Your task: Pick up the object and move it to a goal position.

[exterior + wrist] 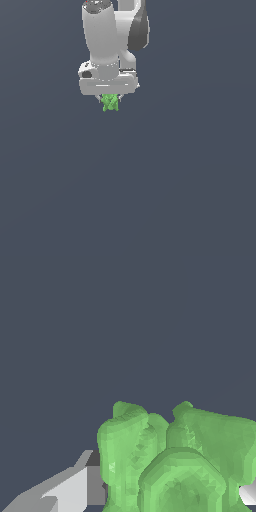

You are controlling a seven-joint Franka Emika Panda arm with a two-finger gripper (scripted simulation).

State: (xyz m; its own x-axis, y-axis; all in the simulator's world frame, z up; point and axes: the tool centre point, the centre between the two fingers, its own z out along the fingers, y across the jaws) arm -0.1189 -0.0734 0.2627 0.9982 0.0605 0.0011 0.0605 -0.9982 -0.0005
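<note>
One gripper [110, 101], one green lump [110, 103], and the gripper's fingers [70, 488] are spread wide around that knobbly lump, one on each side. It is just under the white hand, toward the top of the exterior view, left of centre. Plain dark grey tabletop [150, 200] all around.
</note>
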